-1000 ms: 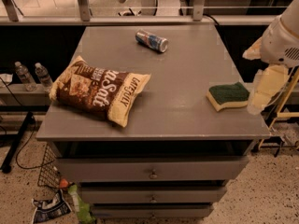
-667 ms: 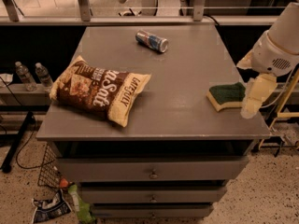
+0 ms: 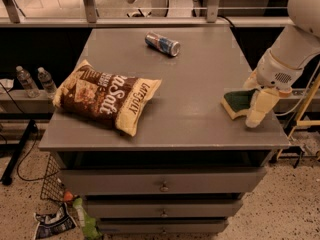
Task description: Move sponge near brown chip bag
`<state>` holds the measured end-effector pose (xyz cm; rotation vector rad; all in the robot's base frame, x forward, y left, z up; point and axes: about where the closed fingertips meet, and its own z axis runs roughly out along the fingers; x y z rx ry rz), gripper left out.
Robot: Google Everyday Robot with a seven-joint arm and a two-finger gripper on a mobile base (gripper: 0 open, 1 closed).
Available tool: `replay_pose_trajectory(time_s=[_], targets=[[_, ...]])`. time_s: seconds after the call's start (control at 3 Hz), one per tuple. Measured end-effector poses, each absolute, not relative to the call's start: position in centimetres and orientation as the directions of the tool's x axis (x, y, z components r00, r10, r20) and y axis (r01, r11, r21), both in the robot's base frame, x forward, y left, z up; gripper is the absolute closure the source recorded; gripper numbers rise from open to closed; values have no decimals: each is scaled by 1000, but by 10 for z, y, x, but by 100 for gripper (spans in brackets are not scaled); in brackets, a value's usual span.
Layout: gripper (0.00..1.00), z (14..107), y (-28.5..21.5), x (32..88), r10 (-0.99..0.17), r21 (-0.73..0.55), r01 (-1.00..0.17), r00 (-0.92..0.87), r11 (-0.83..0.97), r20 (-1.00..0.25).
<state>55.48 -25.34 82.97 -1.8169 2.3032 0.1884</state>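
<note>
The sponge, dark green on top with a pale yellow layer below, lies near the right edge of the grey cabinet top. The gripper hangs from the white arm at the right, right over the sponge's right end, one cream finger pointing down in front of it and hiding part of it. The brown chip bag, dark brown with cream-yellow ends and white lettering, lies flat at the left front of the top, far from the sponge.
A blue-silver can lies on its side at the back middle. Drawers sit below the top. Two water bottles stand on a shelf at left. Litter lies on the floor. A metal rail runs behind.
The arm has moved left and down toward the sponge; the gripper now overlaps the sponge's right end. The sponge, bag and can have not moved.
</note>
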Motion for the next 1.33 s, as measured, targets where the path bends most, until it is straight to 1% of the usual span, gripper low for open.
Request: replay_pose_trajectory(time_s=[1.0, 1.33], targets=[[88, 825, -245, 562, -946, -18, -976, -204, 215, -251], [100, 866, -177, 579, -937, -104, -992, -26, 67, -349]])
